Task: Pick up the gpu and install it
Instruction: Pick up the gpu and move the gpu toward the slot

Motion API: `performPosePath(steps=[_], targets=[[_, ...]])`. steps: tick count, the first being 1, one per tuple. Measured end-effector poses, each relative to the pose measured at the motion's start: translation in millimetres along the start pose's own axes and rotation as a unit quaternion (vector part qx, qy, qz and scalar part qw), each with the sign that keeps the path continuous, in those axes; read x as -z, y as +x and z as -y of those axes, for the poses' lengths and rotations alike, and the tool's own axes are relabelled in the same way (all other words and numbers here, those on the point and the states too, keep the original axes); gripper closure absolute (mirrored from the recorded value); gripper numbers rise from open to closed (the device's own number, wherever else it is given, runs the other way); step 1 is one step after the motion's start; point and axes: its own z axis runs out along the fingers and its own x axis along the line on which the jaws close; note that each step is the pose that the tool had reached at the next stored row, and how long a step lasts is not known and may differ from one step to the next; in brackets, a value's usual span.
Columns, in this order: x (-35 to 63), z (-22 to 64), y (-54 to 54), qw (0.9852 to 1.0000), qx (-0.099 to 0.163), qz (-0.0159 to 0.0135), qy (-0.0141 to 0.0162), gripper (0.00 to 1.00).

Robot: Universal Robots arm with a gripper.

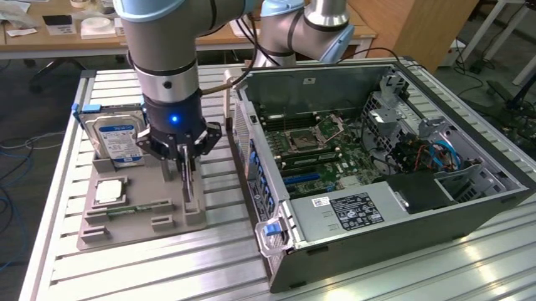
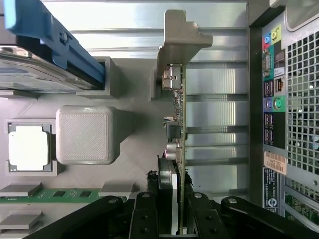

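Clock bearings are read off the exterior view, with 12 at the far side.

1 slotted aluminium table (image 1: 125, 276). On it lies 1 tower computer case (image 1: 377, 257), its side open and the motherboard (image 1: 318, 150) exposed. 1 arm (image 1: 163, 56) stands over the table at 9 o'clock of the case, with a blue light lit above the gripper (image 1: 185, 164). 1 grey holder (image 1: 142, 188) lies under it, carrying four parts.

- 1 hard drive (image 1: 115, 141), upright on edge at 10 o'clock of the gripper. Blue-white label, text too small to read.
- 1 gpu (image 1: 188, 188), edge-on in a slot at the holder's 3 o'clock side, between hard drive and case. The jaws are drawn in narrow. The fingers (image 2: 145, 219) sit one on each face of the card near its upper edge, pinching it. The card is not lifted.
- 1 square processor chip (image 1: 110, 191), flat in its pocket at 8 o'clock of the gripper.
- 1 green memory stick (image 1: 130, 211), flat, at 7 o'clock.

In the way: the case's perforated rear wall (image 1: 243, 138) is just beside the card at 3 o'clock, and a grey block (image 2: 87, 134) of the holder is at 9.

Black label (image 1: 356, 210) on the power supply, print unreadable.
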Motion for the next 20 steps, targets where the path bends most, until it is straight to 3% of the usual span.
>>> performPosePath(steps=[20], targets=[[45.1, -1.9, -0.7, 1.0000, 0.000, -0.0001, -0.0017, 0.72]])
